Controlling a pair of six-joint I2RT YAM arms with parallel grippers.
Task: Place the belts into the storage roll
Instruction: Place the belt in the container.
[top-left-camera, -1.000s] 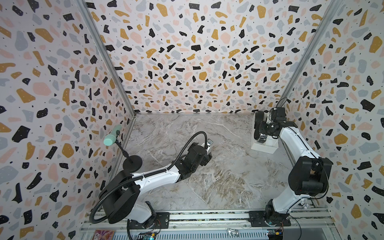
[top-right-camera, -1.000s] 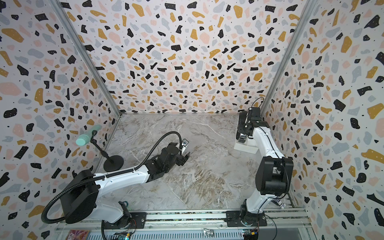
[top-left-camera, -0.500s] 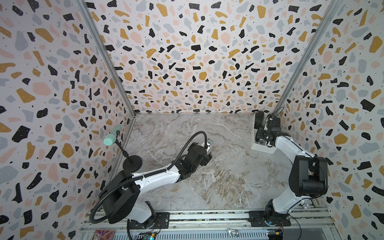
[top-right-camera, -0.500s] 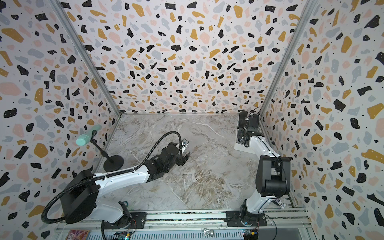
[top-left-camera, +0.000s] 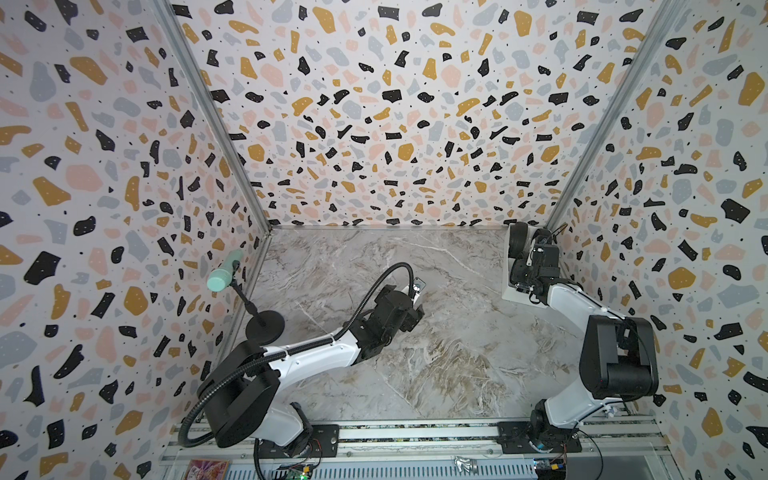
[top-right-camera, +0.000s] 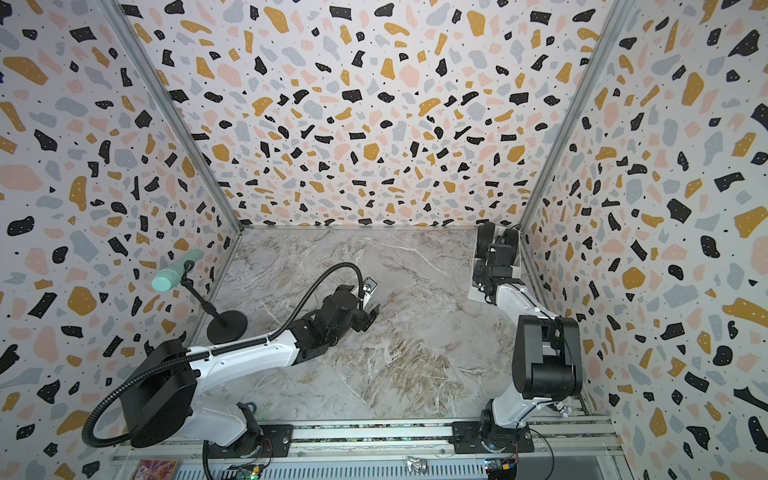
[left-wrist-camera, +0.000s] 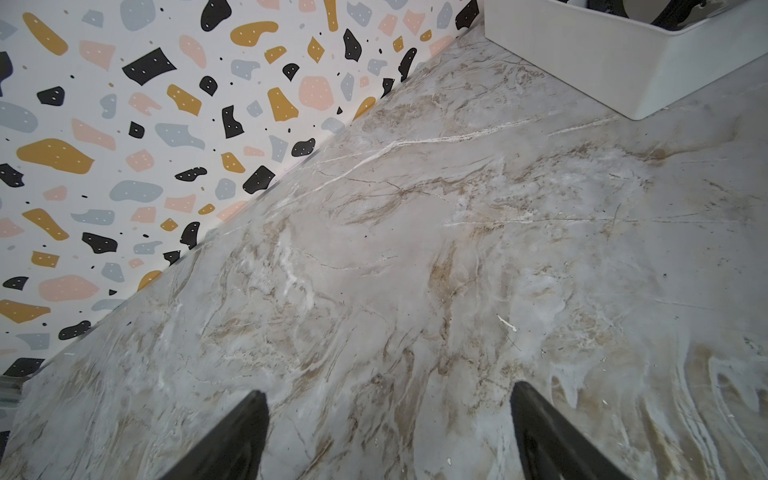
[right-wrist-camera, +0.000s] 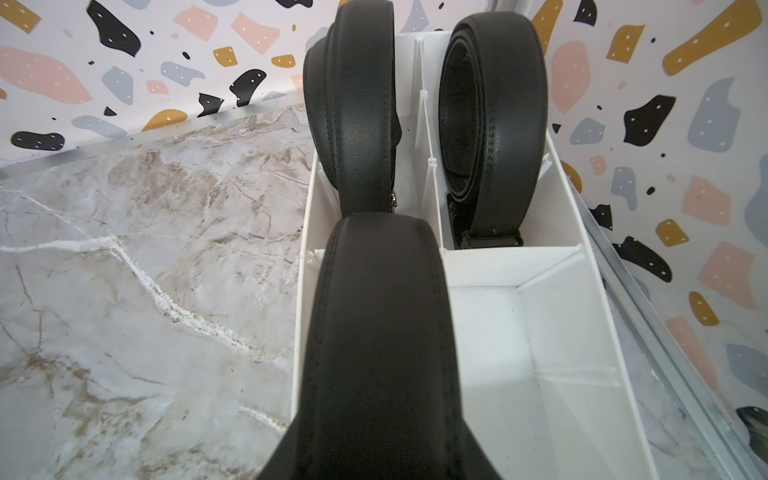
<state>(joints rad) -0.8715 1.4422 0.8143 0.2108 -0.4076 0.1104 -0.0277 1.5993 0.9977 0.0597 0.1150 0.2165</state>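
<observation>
Reach is shorter than a second ago: the right gripper (top-left-camera: 523, 272) has drawn in toward the front over the box (right-wrist-camera: 519, 332), clenched on the third belt (right-wrist-camera: 382, 332), which hangs rolled above a near cell. Stowed belts (right-wrist-camera: 357, 104) already fill both far cells. The left gripper (left-wrist-camera: 387, 388) hangs released above the table (left-wrist-camera: 415, 249). Likely only lowering and letting go remain.

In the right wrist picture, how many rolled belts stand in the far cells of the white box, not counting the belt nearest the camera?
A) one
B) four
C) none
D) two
D: the right wrist view shows one rolled belt and a second rolled belt standing in neighbouring far cells of the white box, while the third belt fills the foreground.
</observation>
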